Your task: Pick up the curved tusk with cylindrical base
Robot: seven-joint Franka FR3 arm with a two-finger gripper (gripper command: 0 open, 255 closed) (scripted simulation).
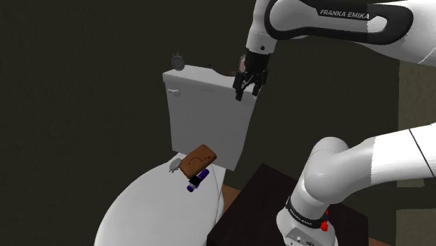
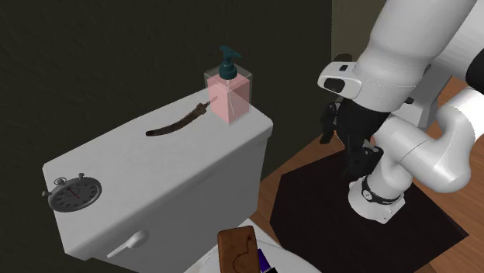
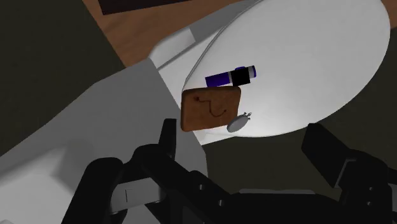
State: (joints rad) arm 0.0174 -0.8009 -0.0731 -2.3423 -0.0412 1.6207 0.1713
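The tusk (image 2: 177, 124) lies on the tank (image 2: 167, 182) lid, its base beside the soap dispenser (image 2: 228, 93). The gripper (image 1: 247, 93), wide open and empty, hangs off the tank's dispenser end. Approach, grasp and lift all remain.

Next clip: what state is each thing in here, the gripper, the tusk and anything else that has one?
Gripper: open, empty, in the air beside the tank.
Tusk: lying flat on the tank, untouched.
Soap dispenser: upright on the tank, at the tusk's end.
Stopwatch: standing on its edge on the tank.
Toilet lid: closed.
Purple cylinder: on its side on the lid.
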